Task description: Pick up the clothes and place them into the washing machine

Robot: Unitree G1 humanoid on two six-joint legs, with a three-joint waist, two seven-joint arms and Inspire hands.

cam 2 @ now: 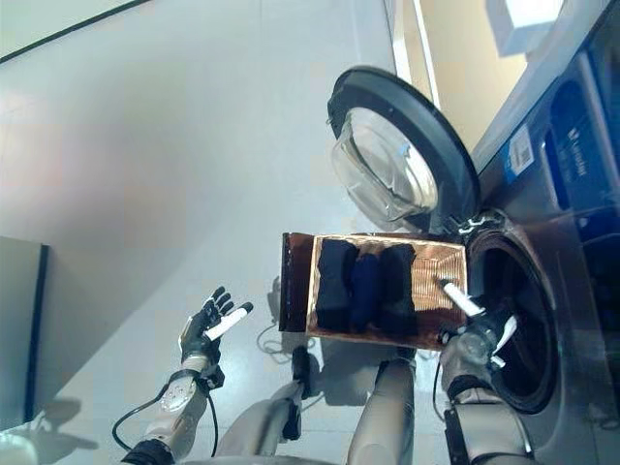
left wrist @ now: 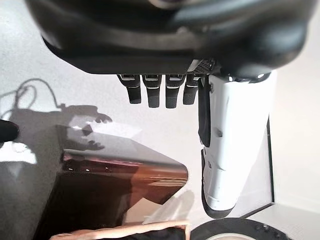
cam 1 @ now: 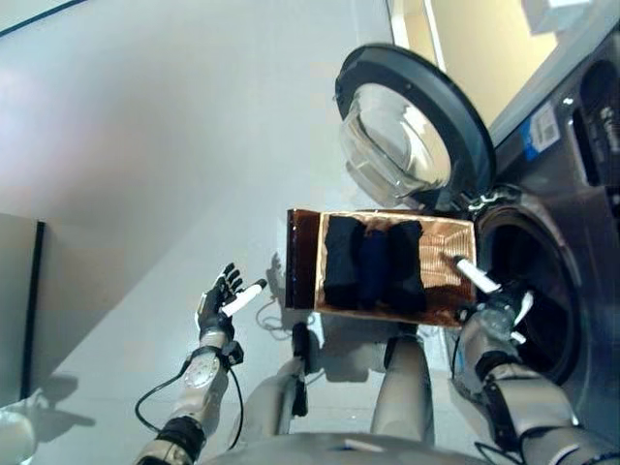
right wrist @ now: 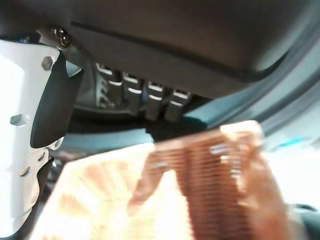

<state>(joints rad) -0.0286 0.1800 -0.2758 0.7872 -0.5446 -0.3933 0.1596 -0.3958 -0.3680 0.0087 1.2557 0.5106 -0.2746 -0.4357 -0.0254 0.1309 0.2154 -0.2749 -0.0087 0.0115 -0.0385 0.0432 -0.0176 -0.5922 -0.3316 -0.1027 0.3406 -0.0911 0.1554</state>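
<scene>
Three dark folded clothes (cam 1: pixel 373 263) lie side by side in a brown wicker basket (cam 1: pixel 448 242) on a glossy brown stand, in front of the washing machine's round drum opening (cam 1: pixel 542 286). My right hand (cam 1: pixel 494 310) hovers at the basket's right edge beside the drum, open and holding nothing, its white-covered thumb (right wrist: pixel 20 125) stretched toward the wicker (right wrist: pixel 165 195). My left hand (cam 1: pixel 218 302) is open above the bare floor, left of the basket and apart from it. In the left wrist view the stand's brown side (left wrist: pixel 110 185) shows past the straight fingers (left wrist: pixel 155 92).
The washer's round glass door (cam 1: pixel 407 136) stands swung open behind the basket. The grey machine front (cam 1: pixel 581 126) fills the right side. A dark-edged panel (cam 1: pixel 19 300) stands at the far left. Pale floor (cam 1: pixel 145 145) stretches to the left and behind.
</scene>
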